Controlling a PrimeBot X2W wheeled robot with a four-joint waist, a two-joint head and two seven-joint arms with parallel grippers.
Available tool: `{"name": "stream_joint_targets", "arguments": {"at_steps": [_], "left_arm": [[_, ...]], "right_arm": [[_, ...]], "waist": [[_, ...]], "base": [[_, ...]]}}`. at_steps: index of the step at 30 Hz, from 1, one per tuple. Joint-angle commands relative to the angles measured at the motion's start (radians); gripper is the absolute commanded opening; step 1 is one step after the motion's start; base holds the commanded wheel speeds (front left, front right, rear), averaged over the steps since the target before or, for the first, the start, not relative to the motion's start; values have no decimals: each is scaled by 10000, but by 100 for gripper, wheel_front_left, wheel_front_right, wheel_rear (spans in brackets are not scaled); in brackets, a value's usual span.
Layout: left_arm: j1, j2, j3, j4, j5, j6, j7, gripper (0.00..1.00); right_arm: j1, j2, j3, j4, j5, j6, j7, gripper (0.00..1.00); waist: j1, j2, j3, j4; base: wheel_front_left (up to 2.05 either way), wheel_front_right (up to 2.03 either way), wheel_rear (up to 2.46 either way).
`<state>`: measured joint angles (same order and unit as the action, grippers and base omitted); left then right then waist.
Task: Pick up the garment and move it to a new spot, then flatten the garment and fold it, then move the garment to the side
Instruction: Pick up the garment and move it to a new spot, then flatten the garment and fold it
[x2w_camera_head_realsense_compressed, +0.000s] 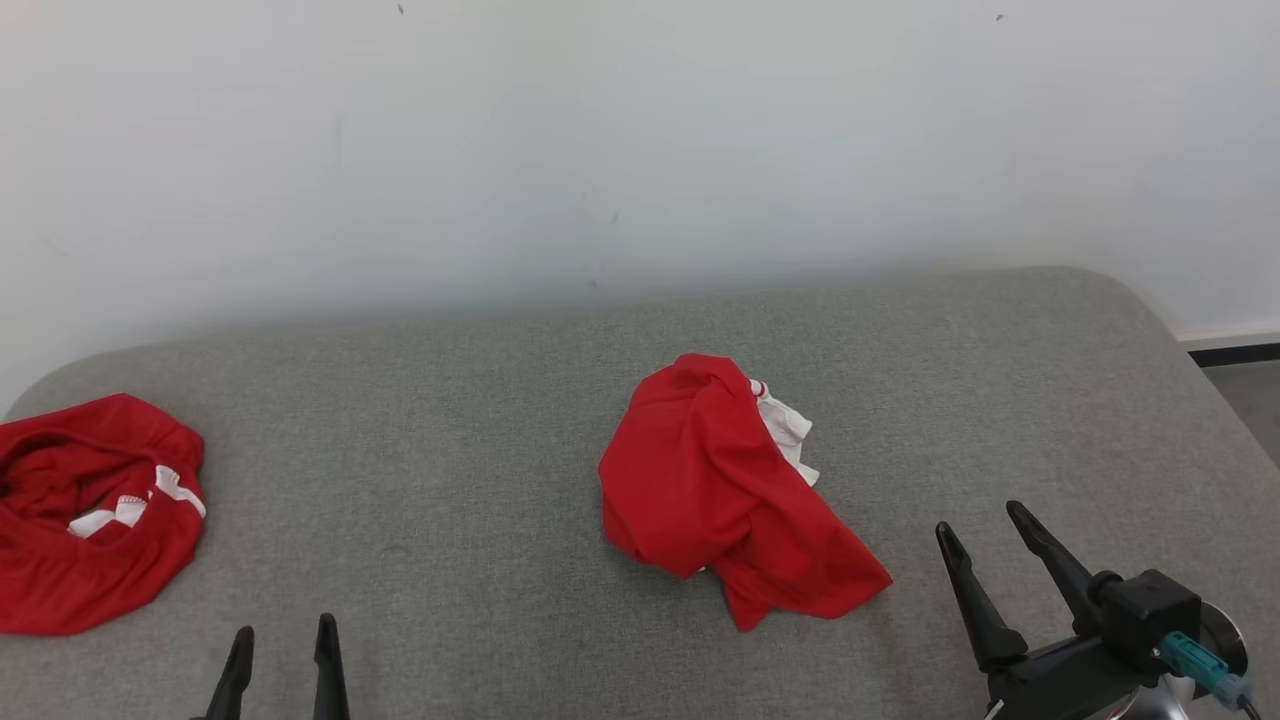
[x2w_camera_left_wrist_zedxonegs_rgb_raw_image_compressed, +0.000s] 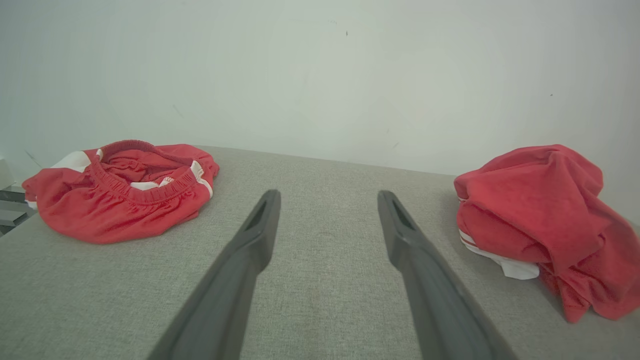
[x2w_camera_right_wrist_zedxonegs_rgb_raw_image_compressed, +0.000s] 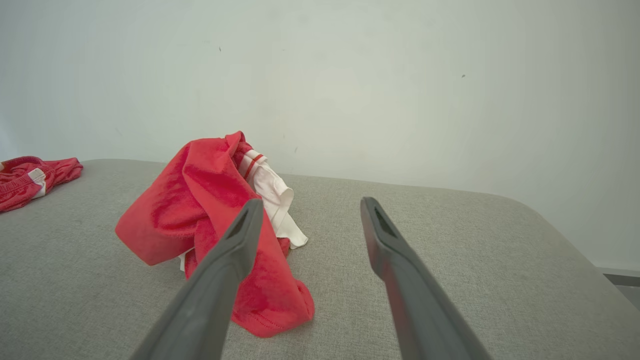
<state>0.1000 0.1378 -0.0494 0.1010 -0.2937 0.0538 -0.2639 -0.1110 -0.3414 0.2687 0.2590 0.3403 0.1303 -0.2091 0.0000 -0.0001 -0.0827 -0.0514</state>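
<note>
Closest to us, at the lower left of the head view, our left tool (x2w_camera_head_realsense_compressed: 284, 628) points up the picture with its two long dark fingers spread apart and holding no cloth. Its own wrist view shows the left tool (x2w_camera_left_wrist_zedxonegs_rgb_raw_image_compressed: 328, 194) over bare grey weave. At the lower right, our right tool (x2w_camera_head_realsense_compressed: 978, 518) also has its fingers spread and grips nothing. It carries a small teal cable plug (x2w_camera_head_realsense_compressed: 1190, 665) on its black wrist block.

Both tools hover over a grey fabric-covered padded bench (x2w_camera_head_realsense_compressed: 450, 420) with rounded corners. The crumpled red jersey garment with a white, red-striped part (x2w_camera_head_realsense_compressed: 720, 480) lies bunched near the middle of the bench, ahead and to the left of the right tool. A strip of bare bench separates them. In the right wrist view, one finger (x2w_camera_right_wrist_zedxonegs_rgb_raw_image_compressed: 240, 240) crosses in front of the garment's (x2w_camera_right_wrist_zedxonegs_rgb_raw_image_compressed: 200, 200) lower flap, with the right tool (x2w_camera_right_wrist_zedxonegs_rgb_raw_image_compressed: 312, 201) aimed just to the right of the heap.

A second red garment with a gathered elastic waistband and white stripes (x2w_camera_head_realsense_compressed: 95, 510) sits crumpled at the bench's left edge, well apart from the first, ahead and to the left of the left tool. A plain pale wall (x2w_camera_head_realsense_compressed: 600, 150) rises behind the bench. Beyond the bench's right corner we see a dark skirting strip (x2w_camera_head_realsense_compressed: 1240, 352) and grey floor.
</note>
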Motion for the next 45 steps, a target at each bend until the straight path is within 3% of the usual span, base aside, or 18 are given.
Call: {"name": "stream_joint_targets", "arguments": {"at_steps": [1,16,19,29,36,45], "left_arm": [[84,-48,108,-13,58,4,-8,100],[118,-328,608,127,389,-432,-8,100],[135,-398,615,64,456,-468,-8,100],[-367,-388,295,304,726,-891,-8,100],[-933,-408,64,421,814,-1045,-9,100],[-1346,-422,-185,574,868,-1301,-9,100]], "right_arm": [[23,28,24,36,32,8,-43,100],[-324,96,82,214,244,8,139,100],[-866,31,255,330,478,8,690,100],[-3838,-482,1735,1830,1308,8,4133,100],[-5101,-739,2313,3176,1587,8,4898,100],[-6001,-950,3521,4503,1794,8,4837,100]], "waist": [[0,1,-8,-30],[0,1,-3,-26],[0,1,45,52],[0,1,483,816],[0,1,910,1488],[0,1,1298,2261]], "base": [[0,0,0],[0,0,0],[0,0,0],[0,0,0],[0,0,0],[0,0,0]]}}
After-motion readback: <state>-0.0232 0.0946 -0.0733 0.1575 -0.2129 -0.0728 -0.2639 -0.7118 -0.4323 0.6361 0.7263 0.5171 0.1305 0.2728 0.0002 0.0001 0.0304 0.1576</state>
